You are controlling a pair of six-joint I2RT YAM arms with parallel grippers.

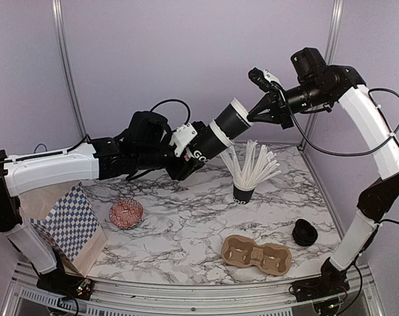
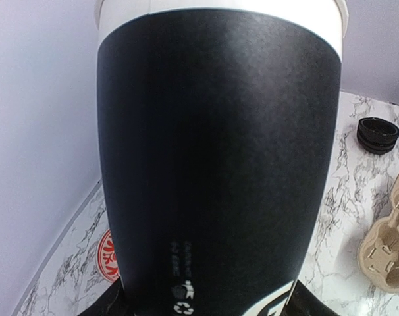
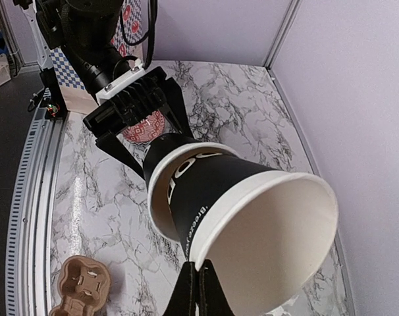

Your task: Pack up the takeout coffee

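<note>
Top external view: nested cups point(image 1: 216, 135) hang tilted above the desk point(image 1: 180, 230), base clenched in the left pincer point(image 1: 201, 148). The right pincer point(image 1: 251, 117) pinches the inner cup point(image 3: 272, 224) at its rim. Separating cups, I judge; next needs a straight pull apart.

Top external: high and behind the arm bases, facing forward and down; wide, far, whole marble table point(image 1: 186, 230) in frame. Left wrist: hard against the black cup point(image 2: 216, 164), its side filling the view; table only at the edges. Right wrist: facing leftward across the table, close on the cup's open mouth. Shared by all three: cup, pulp carrier point(image 1: 257, 255); by top and left wrist: lid stack point(image 1: 305, 233).
</note>
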